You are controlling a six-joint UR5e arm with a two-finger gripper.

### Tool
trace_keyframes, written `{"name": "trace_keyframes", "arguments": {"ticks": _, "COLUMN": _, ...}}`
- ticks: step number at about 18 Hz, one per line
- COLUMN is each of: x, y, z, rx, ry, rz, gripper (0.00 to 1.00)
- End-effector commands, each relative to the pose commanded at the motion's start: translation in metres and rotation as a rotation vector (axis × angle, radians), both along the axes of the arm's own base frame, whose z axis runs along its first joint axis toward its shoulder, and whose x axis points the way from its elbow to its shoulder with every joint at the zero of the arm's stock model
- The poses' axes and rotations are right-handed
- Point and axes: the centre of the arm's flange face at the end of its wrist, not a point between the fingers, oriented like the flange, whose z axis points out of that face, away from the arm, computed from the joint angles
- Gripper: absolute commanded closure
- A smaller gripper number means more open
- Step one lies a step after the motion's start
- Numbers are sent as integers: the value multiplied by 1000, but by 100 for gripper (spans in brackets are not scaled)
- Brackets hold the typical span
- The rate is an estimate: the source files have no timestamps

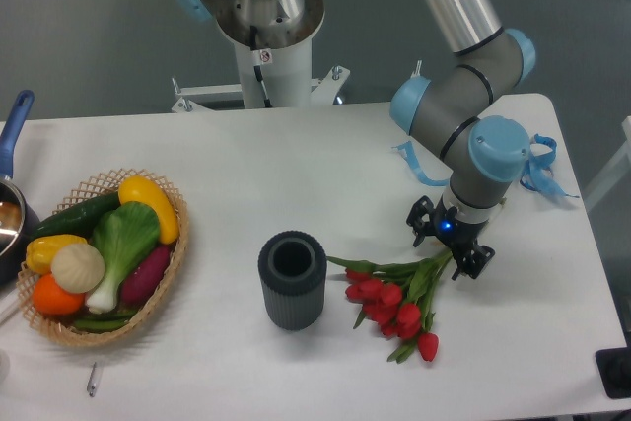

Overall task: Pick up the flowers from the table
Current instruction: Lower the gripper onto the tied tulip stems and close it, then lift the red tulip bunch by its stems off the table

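White table (246,165) (grey floor behind), flowers (394,298), basket (163,278)

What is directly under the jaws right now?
The stem end of the flowers lies on the table beneath the open gripper. The gripper body covers the very tips of the stems, so contact cannot be judged.

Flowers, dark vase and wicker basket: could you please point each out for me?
flowers (394,305), fixed camera, on the red blooms.
dark vase (292,295), fixed camera, on its ribbed side.
wicker basket (178,244), fixed camera, on its right rim.
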Motion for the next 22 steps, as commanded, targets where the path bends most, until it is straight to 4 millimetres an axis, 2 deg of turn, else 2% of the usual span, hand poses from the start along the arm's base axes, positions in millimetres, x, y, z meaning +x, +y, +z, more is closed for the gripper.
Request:
{"name": "trace_keyframes", "arguments": {"ticks": 1, "x": 0, "y": 0, "z": 0, "rx": 0, "ry": 0, "rz": 0, "gripper": 26}}
{"name": "trace_keyframes", "arguments": {"ticks": 13, "x": -3, "y": 1, "z": 2, "rx": 4, "ry": 8, "rz": 3, "gripper": 63}}
{"name": "trace_keyframes", "arguments": {"ticks": 17, "x": -4, "y": 2, "z": 4, "rx": 5, "ry": 10, "rz": 5, "gripper": 66}}
{"name": "trace_keyframes", "arguments": {"ticks": 22, "x": -6, "y": 0, "z": 9, "rx": 8, "ry": 19, "rz": 9, "gripper": 78}}
